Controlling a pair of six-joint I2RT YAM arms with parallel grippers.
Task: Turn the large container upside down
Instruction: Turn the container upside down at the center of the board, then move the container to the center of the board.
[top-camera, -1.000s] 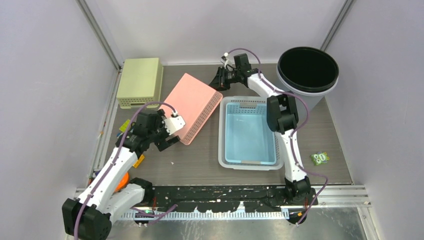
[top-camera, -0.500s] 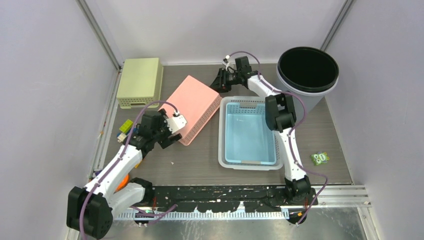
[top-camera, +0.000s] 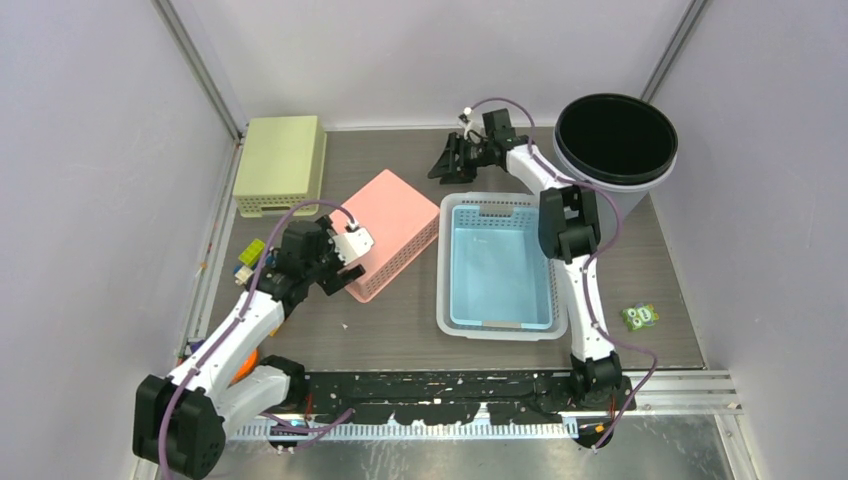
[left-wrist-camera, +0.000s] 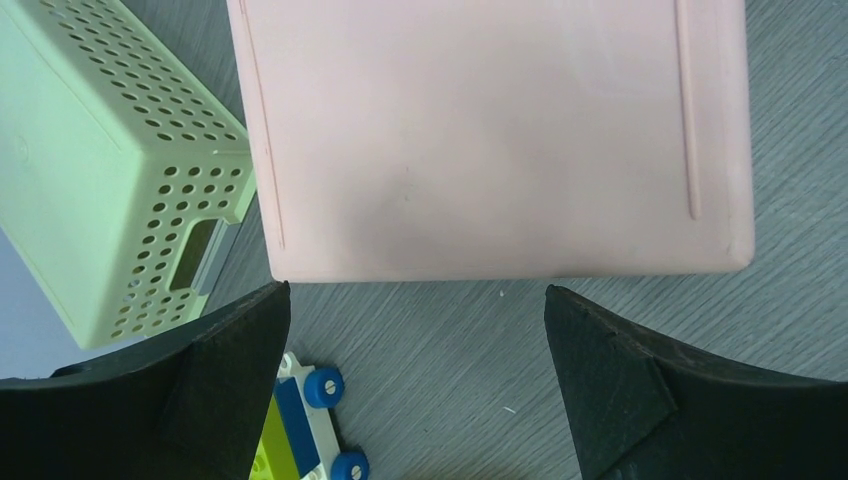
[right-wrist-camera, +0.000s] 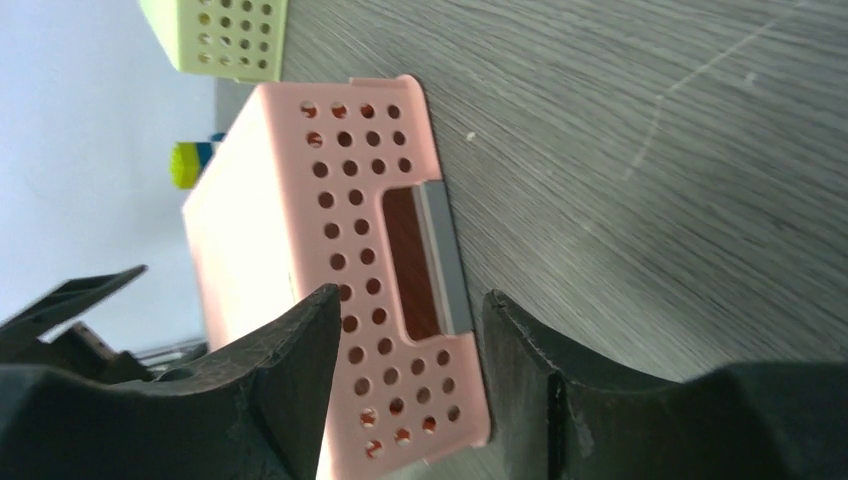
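Note:
The pink perforated container (top-camera: 388, 230) lies bottom up, flat on the table left of centre. My left gripper (top-camera: 340, 268) is open and empty at its near left edge. In the left wrist view the smooth pink base (left-wrist-camera: 490, 140) fills the top, and my gripper (left-wrist-camera: 415, 385) frames table and part of a toy just short of it. My right gripper (top-camera: 445, 160) is open and empty beyond the container's far right corner. The right wrist view shows the container's holed end wall with its handle slot (right-wrist-camera: 350, 270) beyond my gripper (right-wrist-camera: 410, 370), apart from it.
A white basket with a blue basket inside stands upright right of the pink one. A white bucket with a black rim (top-camera: 562, 135) stands at the back right. A green basket (top-camera: 280, 165) lies upside down at the back left. Toy blocks (top-camera: 250, 252) and a small toy (top-camera: 639, 317) lie on the table.
The pink container dropped from a tilted position to lying flat, bottom up. My right gripper drew back to the right, away from it. My left gripper stayed by the near edge.

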